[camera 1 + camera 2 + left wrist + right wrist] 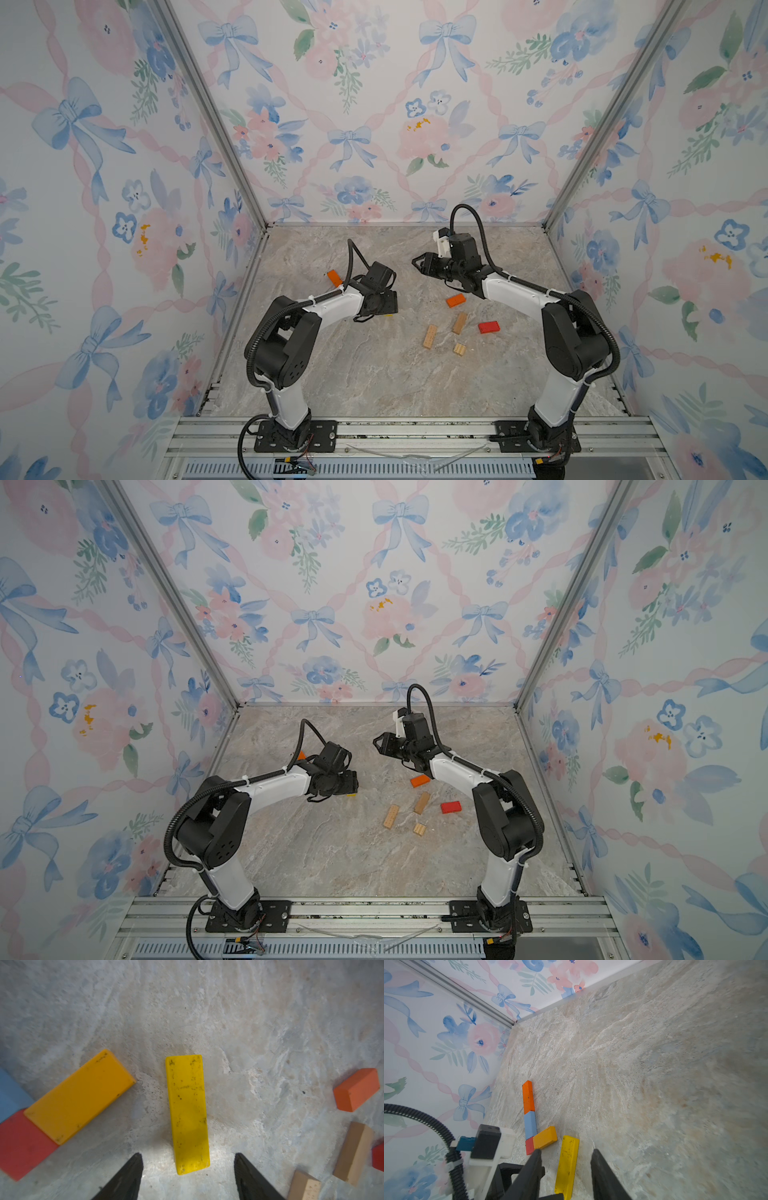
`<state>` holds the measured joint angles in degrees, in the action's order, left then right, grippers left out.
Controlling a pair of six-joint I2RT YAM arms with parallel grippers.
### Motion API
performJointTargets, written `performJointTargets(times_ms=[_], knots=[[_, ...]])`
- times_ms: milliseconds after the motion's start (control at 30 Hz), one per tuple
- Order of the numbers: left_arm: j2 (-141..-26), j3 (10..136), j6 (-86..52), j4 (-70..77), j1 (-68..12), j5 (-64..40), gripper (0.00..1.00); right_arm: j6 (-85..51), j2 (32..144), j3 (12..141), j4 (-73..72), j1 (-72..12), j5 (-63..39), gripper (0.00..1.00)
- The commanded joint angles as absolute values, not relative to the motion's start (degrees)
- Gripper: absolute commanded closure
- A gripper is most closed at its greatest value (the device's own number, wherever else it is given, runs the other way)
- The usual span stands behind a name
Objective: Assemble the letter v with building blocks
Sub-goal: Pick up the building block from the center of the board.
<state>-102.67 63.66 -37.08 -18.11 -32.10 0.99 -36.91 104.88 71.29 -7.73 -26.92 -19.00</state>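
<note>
Yellow scuffed flat brick [187, 1113] on marbled top [249, 1022], btwn wide left claw [187, 1154]; right claw [566, 1150] part-open, empty.

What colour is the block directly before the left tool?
The block is yellow, clearest in left wrist view.

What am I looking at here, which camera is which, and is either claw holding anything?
Two robot arms stand at a marble-patterned table. Both top views look down on everything; each wrist view looks past one arm's claw. The left claw is open, straddling a flat yellow wooden brick without gripping. The right claw is open, empty. Nearby: a flat amber wooden brick, plus an orange brick, a light blue brick and a red brick in line. Three tan wooden bricks lie loose.
</note>
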Motion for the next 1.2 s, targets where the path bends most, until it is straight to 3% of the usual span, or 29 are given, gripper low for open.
performJointTargets(times_ms=[0,300,633,767,867,967,1167], knots=[[-104.41,65.97,-36.19,-20.3,-32.89,2.9,0.27,-38.49,103.29,70.07,-10.85,-26.4,-20.82,0.58],[-108.84,69.64,-35.0,-22.18,-33.08,5.49,0.29,-39.11,103.47,69.29,-11.95,-25.78,-21.53,0.58],[-112.55,72.19,-32.66,-22.41,-33.7,6.85,0.39,-39.37,103.13,68.55,-12.65,-25.4,-21.86,0.58],[-114.02,73.1,-31.93,-23.18,-34.14,7.97,0.49,-39.41,103.09,68.38,-12.78,-25.34,-21.97,0.58],[-114.76,73.65,-31.73,-23.86,-34.25,8.8,0.65,-39.46,103.0,68.25,-12.83,-25.23,-22.06,0.58],[-114.96,74.07,-31.12,-23.84,-34.3,8.79,0.74,-39.45,102.99,68.12,-12.83,-25.19,-22.06,0.58],[-114.33,75.98,-28.07,-23.9,-34.9,9.22,0.86,-39.64,102.96,67.85,-13.35,-24.87,-22.39,0.58]])
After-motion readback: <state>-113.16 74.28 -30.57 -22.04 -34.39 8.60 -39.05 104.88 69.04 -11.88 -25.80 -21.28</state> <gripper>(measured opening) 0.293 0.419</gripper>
